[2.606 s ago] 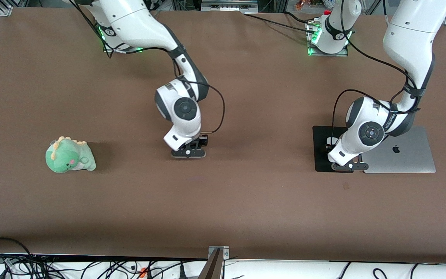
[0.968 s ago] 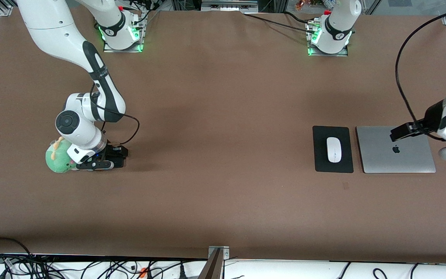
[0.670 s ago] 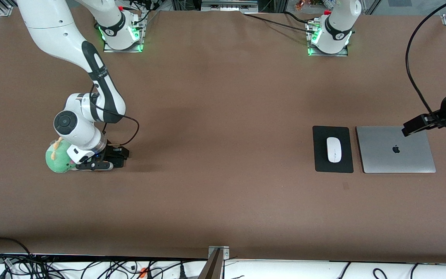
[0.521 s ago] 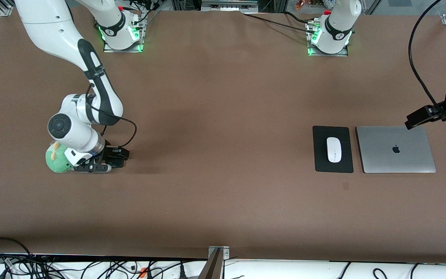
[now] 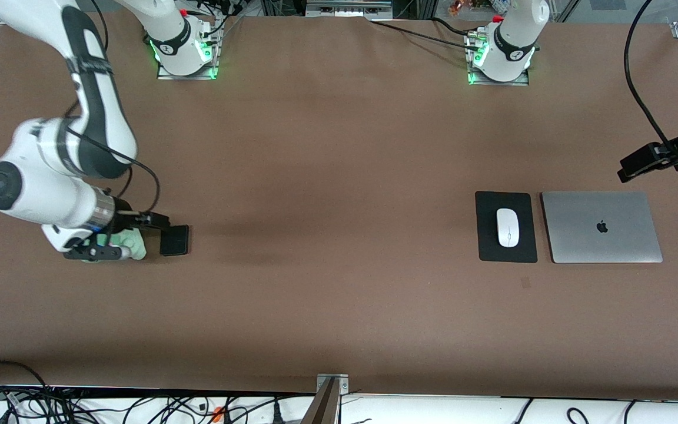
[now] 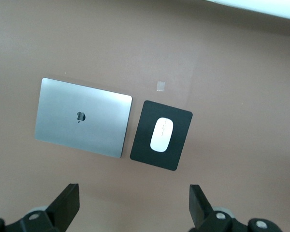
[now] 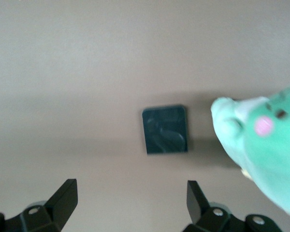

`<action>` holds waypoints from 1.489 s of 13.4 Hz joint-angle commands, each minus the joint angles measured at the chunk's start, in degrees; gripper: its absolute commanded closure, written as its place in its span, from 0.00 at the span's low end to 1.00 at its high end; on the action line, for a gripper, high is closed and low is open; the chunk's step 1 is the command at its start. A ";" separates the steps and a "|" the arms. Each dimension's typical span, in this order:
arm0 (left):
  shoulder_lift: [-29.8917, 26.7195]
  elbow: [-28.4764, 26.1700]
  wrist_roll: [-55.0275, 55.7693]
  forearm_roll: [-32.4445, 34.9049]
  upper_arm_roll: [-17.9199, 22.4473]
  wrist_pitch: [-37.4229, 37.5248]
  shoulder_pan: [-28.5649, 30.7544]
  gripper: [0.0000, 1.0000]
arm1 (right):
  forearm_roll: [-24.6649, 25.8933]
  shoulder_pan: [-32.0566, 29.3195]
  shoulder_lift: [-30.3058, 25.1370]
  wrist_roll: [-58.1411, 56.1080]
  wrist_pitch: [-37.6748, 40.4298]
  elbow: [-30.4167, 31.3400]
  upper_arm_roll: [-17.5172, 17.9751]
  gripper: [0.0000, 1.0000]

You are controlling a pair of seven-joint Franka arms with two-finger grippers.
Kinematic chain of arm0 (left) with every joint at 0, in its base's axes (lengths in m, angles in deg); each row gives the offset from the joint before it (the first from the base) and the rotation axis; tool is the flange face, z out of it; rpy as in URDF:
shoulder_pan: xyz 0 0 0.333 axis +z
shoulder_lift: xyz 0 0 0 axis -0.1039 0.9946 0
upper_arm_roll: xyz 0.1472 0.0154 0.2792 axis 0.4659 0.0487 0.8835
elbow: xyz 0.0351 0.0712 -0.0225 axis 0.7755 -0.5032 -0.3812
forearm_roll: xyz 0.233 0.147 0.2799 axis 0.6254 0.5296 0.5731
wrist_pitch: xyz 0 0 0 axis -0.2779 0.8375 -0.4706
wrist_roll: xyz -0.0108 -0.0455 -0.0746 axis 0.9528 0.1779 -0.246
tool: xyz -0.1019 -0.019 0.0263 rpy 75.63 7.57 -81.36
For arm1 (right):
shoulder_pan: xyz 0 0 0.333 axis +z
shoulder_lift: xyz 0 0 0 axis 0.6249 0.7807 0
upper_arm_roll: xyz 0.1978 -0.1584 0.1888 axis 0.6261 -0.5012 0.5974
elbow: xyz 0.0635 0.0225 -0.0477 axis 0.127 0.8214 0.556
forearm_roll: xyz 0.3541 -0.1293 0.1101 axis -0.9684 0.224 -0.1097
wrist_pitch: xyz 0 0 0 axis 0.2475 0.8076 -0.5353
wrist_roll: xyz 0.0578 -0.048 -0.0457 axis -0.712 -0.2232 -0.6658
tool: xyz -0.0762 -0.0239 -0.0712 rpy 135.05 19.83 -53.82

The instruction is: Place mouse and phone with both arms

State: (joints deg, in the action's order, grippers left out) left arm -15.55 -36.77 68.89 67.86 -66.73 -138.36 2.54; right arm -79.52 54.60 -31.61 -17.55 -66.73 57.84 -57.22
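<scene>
The white mouse (image 5: pixel 508 228) lies on a black mouse pad (image 5: pixel 489 247) toward the left arm's end of the table; both show in the left wrist view, mouse (image 6: pixel 161 135) and pad (image 6: pixel 140 147). The black phone (image 5: pixel 174 240) lies flat on the table beside a green dinosaur plush (image 5: pixel 130 242), and it also shows in the right wrist view (image 7: pixel 165 129). My right gripper (image 5: pixel 95 254) is open and empty over the plush, apart from the phone. My left gripper (image 6: pixel 135 203) is open and empty, raised high at the table's end, at the edge of the front view.
A closed silver laptop (image 5: pixel 601 227) lies beside the mouse pad, toward the left arm's end. The plush (image 7: pixel 266 150) fills one side of the right wrist view. A small tape mark (image 5: pixel 525 282) lies nearer the front camera than the pad.
My right gripper has risen off the phone and moved over the plush, leaving the phone on the table. My left arm has drawn up and away from the laptop toward the table's edge.
</scene>
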 commanded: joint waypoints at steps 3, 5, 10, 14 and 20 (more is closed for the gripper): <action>-2.19 -1.27 -2.56 -1.49 -0.13 1.95 -0.07 0.00 | -0.52 -0.62 -3.17 -0.79 13.61 -8.89 -3.89 0.00; -2.89 -1.53 -2.56 -2.01 0.21 1.95 -0.94 0.00 | -0.61 -0.97 -2.72 -0.79 15.58 -12.78 -4.69 0.00; -6.84 -6.88 -2.56 -4.21 5.56 0.81 -6.03 0.00 | 2.27 -1.24 -7.02 0.08 18.57 -13.15 -5.66 0.00; -10.79 -14.16 -2.65 -4.65 10.49 -4.10 -10.87 0.00 | 8.96 -1.15 -11.50 4.82 18.48 -12.71 -3.02 0.00; -10.54 -15.25 -2.56 -4.65 10.50 -5.79 -11.23 0.00 | 10.28 -2.30 -15.11 4.40 20.77 -12.96 -1.61 0.00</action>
State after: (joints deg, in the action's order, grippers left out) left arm -24.86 -50.69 67.47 64.72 -56.73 -143.14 -8.15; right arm -70.85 53.59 -44.94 -12.83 -47.09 44.68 -60.17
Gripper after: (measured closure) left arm 0.000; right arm 0.000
